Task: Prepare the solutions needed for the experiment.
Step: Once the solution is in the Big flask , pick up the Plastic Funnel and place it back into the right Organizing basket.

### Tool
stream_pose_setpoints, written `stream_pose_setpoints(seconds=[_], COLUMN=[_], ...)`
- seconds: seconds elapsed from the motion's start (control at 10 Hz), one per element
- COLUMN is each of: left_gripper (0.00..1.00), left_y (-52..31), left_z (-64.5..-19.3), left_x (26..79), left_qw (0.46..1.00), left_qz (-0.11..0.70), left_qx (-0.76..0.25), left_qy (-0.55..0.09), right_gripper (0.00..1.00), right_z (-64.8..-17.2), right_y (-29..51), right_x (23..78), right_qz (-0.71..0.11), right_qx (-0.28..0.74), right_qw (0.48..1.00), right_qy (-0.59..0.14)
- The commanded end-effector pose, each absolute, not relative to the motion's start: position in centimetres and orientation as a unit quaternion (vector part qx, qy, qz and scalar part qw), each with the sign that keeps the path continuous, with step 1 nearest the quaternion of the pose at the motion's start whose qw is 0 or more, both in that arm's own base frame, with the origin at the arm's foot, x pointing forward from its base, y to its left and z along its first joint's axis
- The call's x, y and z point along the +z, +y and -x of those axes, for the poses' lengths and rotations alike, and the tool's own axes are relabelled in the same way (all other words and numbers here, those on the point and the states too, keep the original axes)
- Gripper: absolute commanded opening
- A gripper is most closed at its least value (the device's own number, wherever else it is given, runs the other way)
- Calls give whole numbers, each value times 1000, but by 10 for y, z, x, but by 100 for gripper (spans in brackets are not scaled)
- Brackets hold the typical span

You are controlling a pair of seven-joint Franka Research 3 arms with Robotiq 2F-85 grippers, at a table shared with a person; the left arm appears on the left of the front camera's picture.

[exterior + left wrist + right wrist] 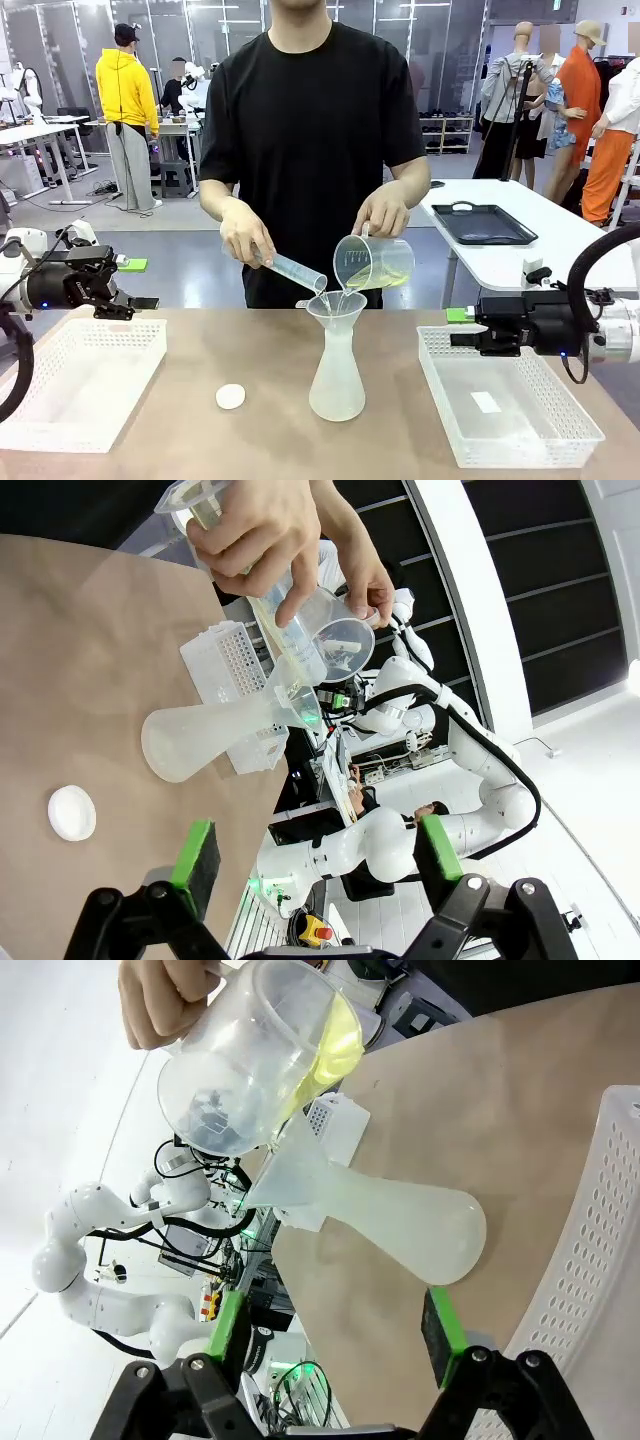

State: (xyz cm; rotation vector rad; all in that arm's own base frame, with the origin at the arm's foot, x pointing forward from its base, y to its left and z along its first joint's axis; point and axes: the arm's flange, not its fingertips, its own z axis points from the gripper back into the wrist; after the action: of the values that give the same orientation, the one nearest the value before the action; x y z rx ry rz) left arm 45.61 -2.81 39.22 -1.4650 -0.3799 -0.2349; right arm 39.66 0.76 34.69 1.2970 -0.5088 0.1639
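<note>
The solutions are a pale yellow-green liquid [386, 278] lying low in a clear beaker [374, 262] that a person's hand tips over a funnel [336, 303]. The funnel sits in a frosted conical flask [337, 378] at the table's middle. The person's other hand tilts a graduated cylinder [292, 268] toward the same funnel. In the right wrist view the liquid [335, 1048] pools at the beaker's [250, 1070] lip above the flask [405, 1222]. My left gripper [138, 284] hovers open over the left basket, my right gripper [462, 328] open over the right basket. Both [317, 852] [335, 1325] hold nothing.
A small white disc [231, 396] lies left of the flask. White perforated baskets stand at the left [85, 385] and right [520, 420]; the right one holds a small white slip. The person stands close behind the table's far edge.
</note>
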Motion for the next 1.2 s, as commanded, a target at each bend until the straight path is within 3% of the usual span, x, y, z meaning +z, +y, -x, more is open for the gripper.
stream_pose_setpoints(seconds=[0.0, 0.5, 0.8, 1.1], left_gripper=[100, 100, 100, 100], left_y=[-28, -28, -28, -28], left_z=[-456, -456, -456, -456], left_x=[393, 393, 393, 393], left_qw=[719, 719, 719, 719], left_qz=[662, 662, 662, 662], left_qx=[-112, -112, -112, -112], left_qy=[-180, -180, -180, -180], right_gripper=[87, 87, 87, 87], right_z=[-397, -397, -401, -401], right_y=[8, 9, 16, 18], right_x=[348, 347, 346, 350], right_qz=[-596, -595, -655, -670], right_qx=[75, 77, 35, 19], right_qw=[765, 765, 722, 717], right_qy=[-233, -233, -219, -192])
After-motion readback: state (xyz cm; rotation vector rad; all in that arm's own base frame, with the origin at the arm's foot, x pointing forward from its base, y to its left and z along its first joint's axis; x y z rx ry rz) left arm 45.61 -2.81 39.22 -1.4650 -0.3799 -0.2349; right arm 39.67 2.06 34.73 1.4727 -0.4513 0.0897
